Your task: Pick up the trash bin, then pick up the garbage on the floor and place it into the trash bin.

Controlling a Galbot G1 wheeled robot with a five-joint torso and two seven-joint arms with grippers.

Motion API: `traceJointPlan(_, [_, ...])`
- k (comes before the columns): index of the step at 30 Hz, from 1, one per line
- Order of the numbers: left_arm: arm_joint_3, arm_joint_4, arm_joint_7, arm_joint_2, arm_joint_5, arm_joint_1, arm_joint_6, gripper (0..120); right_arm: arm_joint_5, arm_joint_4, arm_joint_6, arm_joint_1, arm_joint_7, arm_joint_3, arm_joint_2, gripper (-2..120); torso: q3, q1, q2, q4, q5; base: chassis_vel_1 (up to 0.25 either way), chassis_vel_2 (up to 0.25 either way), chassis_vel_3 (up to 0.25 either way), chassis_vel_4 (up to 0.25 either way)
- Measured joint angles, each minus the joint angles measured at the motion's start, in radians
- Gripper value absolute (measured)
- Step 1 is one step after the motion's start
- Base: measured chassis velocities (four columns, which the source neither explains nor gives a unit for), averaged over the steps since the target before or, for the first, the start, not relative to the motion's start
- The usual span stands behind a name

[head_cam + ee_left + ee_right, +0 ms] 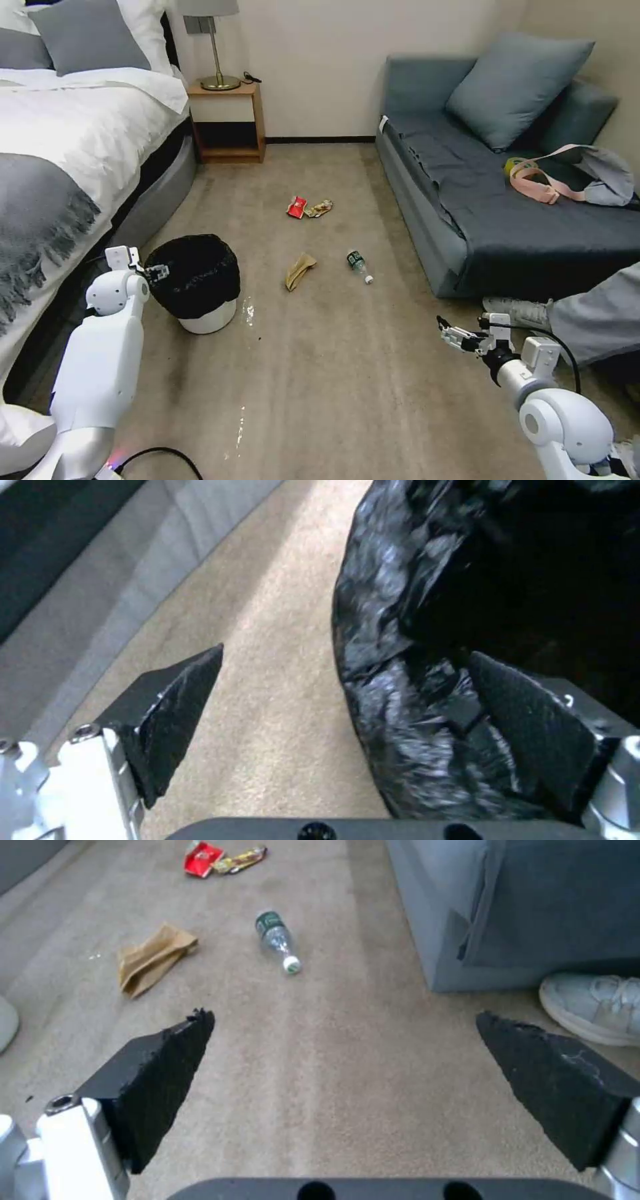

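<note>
Straddling the trash bin (200, 283) rim: left gripper (155, 272) sits at the bin's bed-side edge, jaws spread wide. In the left wrist view one pad (533, 720) is inside against the black bag liner (400, 630), the other pad (173, 715) outside over bare carpet (280, 680). Not clamped, nothing held yet. Bin stands upright on the floor beside the bed (80, 153).

Right gripper (460, 337) hovers low over the carpet near the sofa (507, 220), jaws fully apart, empty. Ahead of it: clear bottle with green label (277, 940) closest, tan paper wrapper (152, 957) beside that toward the bin, red snack wrapper (202, 859) and gold wrapper (241, 859) touching each other farther out.
</note>
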Motion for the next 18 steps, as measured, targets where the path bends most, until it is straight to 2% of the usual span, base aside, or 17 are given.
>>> traceJointPlan(7, [0.009, 0.096, 0.008, -0.012, 0.026, -0.043, -0.027, 99, -0.004, -0.005, -0.001, 0.001, 0.002, -0.014, 0.011, 100, 0.0, 0.0, 0.0, 0.0, 0.0, 0.0, 0.0, 0.0, 0.0])
traceJointPlan(14, [0.022, 0.143, 0.009, -0.019, 0.041, -0.071, -0.022, 97, -0.006, -0.005, -0.002, 0.001, 0.005, -0.024, 0.017, 100, 0.0, 0.0, 0.0, -0.0001, 0.0, 0.0, 0.0, 0.0, 0.0])
traceJointPlan(16, [0.024, 0.152, 0.005, -0.02, 0.052, -0.076, -0.014, 94, -0.006, -0.005, -0.002, 0.001, 0.006, -0.025, 0.017, 100, 0.0, 0.0, 0.0, -0.0001, 0.0001, 0.0, 0.0, 0.0, 0.0])
traceJointPlan(18, [0.028, 0.166, -0.001, -0.022, 0.074, -0.084, -0.006, 86, -0.006, -0.002, -0.003, 0.003, 0.007, -0.027, 0.017, 100, 0.0, 0.0, 0.0, 0.0, 0.0, 0.0, 0.0, 0.0, 0.0])
